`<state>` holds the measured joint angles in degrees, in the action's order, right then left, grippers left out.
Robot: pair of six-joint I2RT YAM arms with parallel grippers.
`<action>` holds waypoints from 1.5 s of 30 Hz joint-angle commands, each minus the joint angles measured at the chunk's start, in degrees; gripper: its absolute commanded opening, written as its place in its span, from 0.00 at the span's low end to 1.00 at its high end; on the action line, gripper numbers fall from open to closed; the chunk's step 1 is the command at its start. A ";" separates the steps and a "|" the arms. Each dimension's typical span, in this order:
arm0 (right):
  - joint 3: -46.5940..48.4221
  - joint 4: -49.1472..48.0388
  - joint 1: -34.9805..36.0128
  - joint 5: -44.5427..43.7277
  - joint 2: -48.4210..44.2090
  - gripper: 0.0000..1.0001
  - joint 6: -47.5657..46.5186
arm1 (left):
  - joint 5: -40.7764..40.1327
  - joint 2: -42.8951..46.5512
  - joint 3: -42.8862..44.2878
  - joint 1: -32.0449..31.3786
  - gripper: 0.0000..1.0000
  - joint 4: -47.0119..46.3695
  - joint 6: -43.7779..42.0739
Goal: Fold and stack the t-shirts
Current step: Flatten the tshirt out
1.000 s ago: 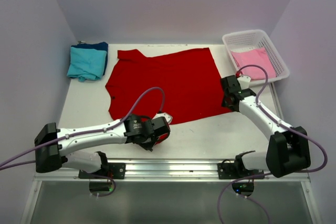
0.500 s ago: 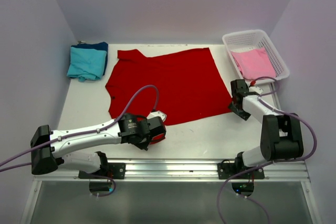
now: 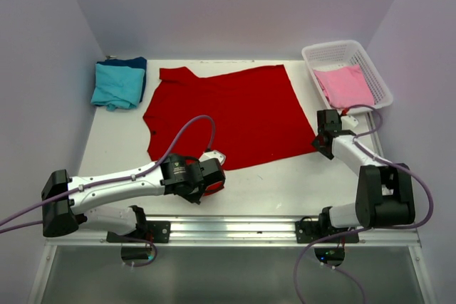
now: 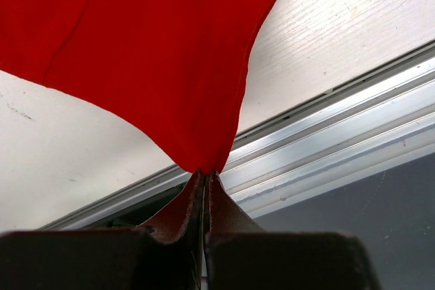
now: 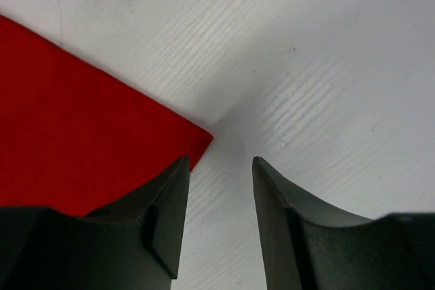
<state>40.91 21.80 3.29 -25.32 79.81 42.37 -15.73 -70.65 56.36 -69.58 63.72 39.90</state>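
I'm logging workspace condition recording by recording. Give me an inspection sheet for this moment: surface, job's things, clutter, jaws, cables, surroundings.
Surface: white table, a few small dark specks.
Job's things: red t-shirt spread flat mid-table; teal t-shirt folded on dark blue t-shirt, far left; pink t-shirt in the basket.
Clutter: only a white lattice basket, far right.
Jaws: left jaws shut on a near corner of the red t-shirt; right jaws open, low at its near right corner, gripping nothing.
Cables: purple cables loop off both arms; the left loop crosses over the red t-shirt in the top view.
Surroundings: pale walls on three sides; aluminium rail at the near edge.
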 commanded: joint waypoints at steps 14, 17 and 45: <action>4.27 -6.33 -1.71 0.89 6.32 0.41 -2.56 | -0.53 0.78 -0.20 -0.47 0.00 -0.71 1.41; 4.18 -6.95 -1.71 1.50 6.41 0.41 -2.64 | -0.45 0.87 -0.28 -0.47 0.00 -0.71 1.67; -0.30 -2.47 -1.88 9.68 0.70 0.01 -1.32 | -1.59 2.97 0.15 -0.47 0.00 0.26 3.52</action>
<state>41.19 18.26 1.80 -15.66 83.35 41.06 -15.84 -69.58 56.34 -69.58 63.55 41.50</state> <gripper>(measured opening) 0.044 0.009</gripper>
